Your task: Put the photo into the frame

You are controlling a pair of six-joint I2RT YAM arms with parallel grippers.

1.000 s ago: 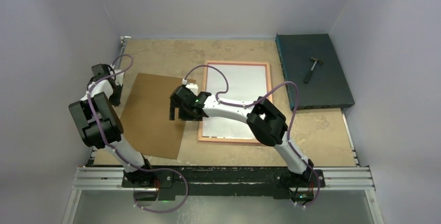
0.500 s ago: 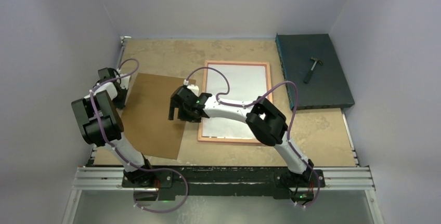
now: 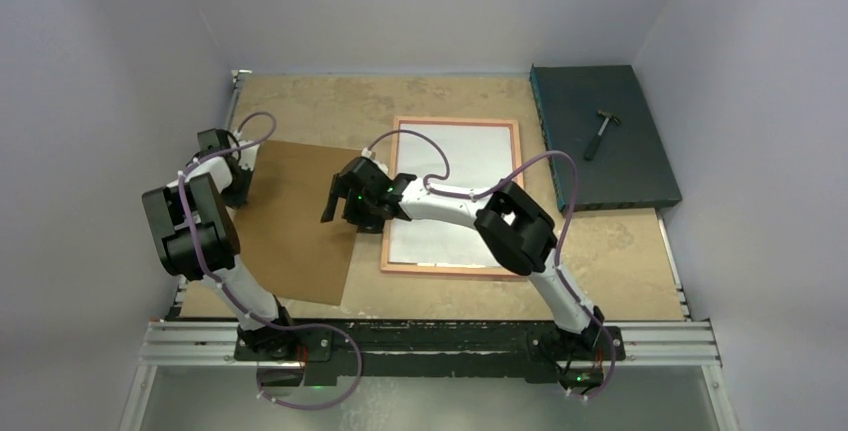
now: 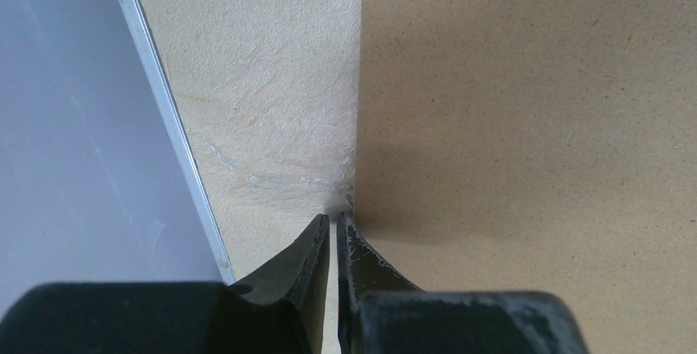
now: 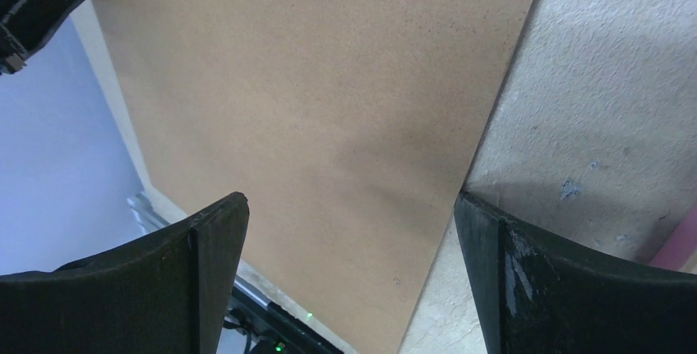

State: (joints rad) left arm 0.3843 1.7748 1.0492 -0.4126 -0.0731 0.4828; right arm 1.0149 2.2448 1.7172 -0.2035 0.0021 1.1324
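Note:
The frame [image 3: 460, 122] lies flat in the middle of the table, light wood-coloured side up. Inside it the photo [image 3: 475, 151] shows its plain white back. A brown backing board [image 3: 290, 231] lies to the left of the frame. My left gripper [image 3: 238, 187] is low at the board's left edge [image 4: 358, 124], its jaws [image 4: 334, 216] shut to a thin slit with only table showing between them. My right gripper [image 3: 345, 218] hovers open over the board's right edge [image 5: 493, 108], with its fingertips [image 5: 349, 198] wide apart and nothing between them. A pink sliver of the frame [image 5: 684, 245] shows at the right.
A dark teal box [image 3: 625, 166] with a small hammer [image 3: 601, 133] on it sits at the back right. A metal table rail [image 4: 164, 124] and the grey wall run close beside my left gripper. Grey walls enclose the table on three sides.
My left gripper has slid right to the backing board's left edge and closed its jaws. My right gripper has shifted slightly away from me over the board's right edge, still open.

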